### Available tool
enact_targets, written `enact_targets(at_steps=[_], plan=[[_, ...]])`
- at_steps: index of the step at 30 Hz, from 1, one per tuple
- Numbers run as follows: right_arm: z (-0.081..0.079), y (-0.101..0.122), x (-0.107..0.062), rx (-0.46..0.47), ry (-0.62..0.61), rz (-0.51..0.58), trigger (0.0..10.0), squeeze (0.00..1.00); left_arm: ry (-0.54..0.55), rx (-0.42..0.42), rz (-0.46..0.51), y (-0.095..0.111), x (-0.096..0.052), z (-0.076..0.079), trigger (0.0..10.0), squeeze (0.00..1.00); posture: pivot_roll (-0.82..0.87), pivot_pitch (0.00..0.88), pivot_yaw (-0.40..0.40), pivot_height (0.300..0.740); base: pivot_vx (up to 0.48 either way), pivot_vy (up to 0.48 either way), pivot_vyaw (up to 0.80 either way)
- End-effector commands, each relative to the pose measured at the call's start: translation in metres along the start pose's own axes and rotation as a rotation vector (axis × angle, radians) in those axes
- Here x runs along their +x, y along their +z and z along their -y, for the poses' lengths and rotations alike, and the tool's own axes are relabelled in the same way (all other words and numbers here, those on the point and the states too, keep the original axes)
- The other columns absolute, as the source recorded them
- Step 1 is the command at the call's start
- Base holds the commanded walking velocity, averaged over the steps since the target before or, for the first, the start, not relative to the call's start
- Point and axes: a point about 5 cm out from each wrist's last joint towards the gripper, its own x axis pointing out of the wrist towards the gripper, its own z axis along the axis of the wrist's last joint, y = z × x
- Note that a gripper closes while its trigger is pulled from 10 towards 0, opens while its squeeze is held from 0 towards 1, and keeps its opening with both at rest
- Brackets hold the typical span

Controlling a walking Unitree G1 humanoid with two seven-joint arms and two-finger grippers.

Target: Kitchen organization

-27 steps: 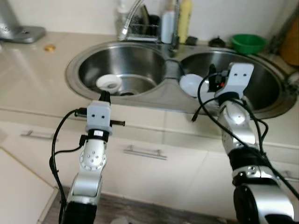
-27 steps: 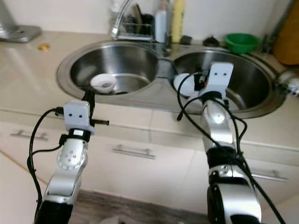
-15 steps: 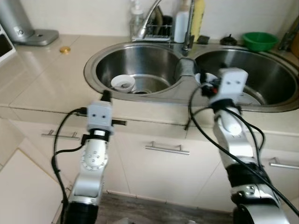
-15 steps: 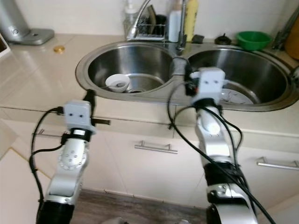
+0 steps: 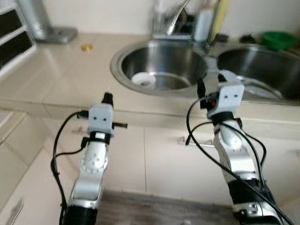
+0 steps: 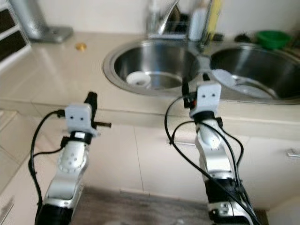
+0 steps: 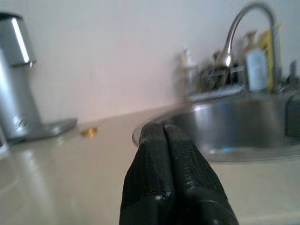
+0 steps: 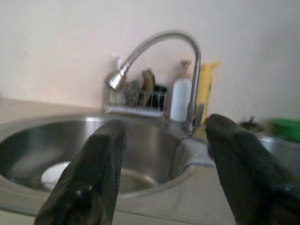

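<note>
Silver arms, black cables, white wrist-boxes

We see a big shiny double sink (image 5: 123,56) set in a pale counter (image 5: 61,75). A bent silver tap (image 8: 154,40) curves over it. Behind the tap stand a white bottle (image 8: 180,99) and a yellow bottle (image 8: 204,91), next to a small wire rack (image 8: 136,101). A small gold thing (image 5: 86,47) lies on the counter, near a silver machine (image 5: 40,21). A green bowl (image 6: 269,37) sits far back on our right. Pale cupboard doors (image 5: 131,154) are below.
</note>
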Motion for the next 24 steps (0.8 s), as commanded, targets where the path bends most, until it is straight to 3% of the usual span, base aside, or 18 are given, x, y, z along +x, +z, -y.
enact_targets(at_steps=[1,11,18,24], plan=[[-0.0064,0.0057,-0.0001,0.005,0.011,0.018,10.0,0.0,0.012,0.008,0.009,0.0012,-0.0007,-0.0045,10.0,0.0,0.02,0.022,0.008,0.74,0.0,0.0,-0.8],[-0.0088,0.0064,-0.0049,0.013,-0.006,0.018,10.0,0.0,0.011,0.003,0.018,0.0018,-0.0006,-0.0041,10.0,0.0,0.02,0.02,0.005,0.74,0.0,0.0,-0.8],[-0.0059,0.0063,-0.0065,0.0,-0.033,0.018,10.0,0.0,0.006,0.006,0.019,0.0016,-0.0008,-0.0036,10.0,0.0,0.02,0.017,0.007,0.74,0.0,0.0,0.0],[-0.0009,0.0057,-0.0079,-0.016,-0.065,0.015,10.0,0.0,-0.005,0.007,0.015,0.0011,-0.0008,-0.0017,10.0,0.0,0.02,0.015,0.008,0.74,0.0,-0.112,-0.8]])
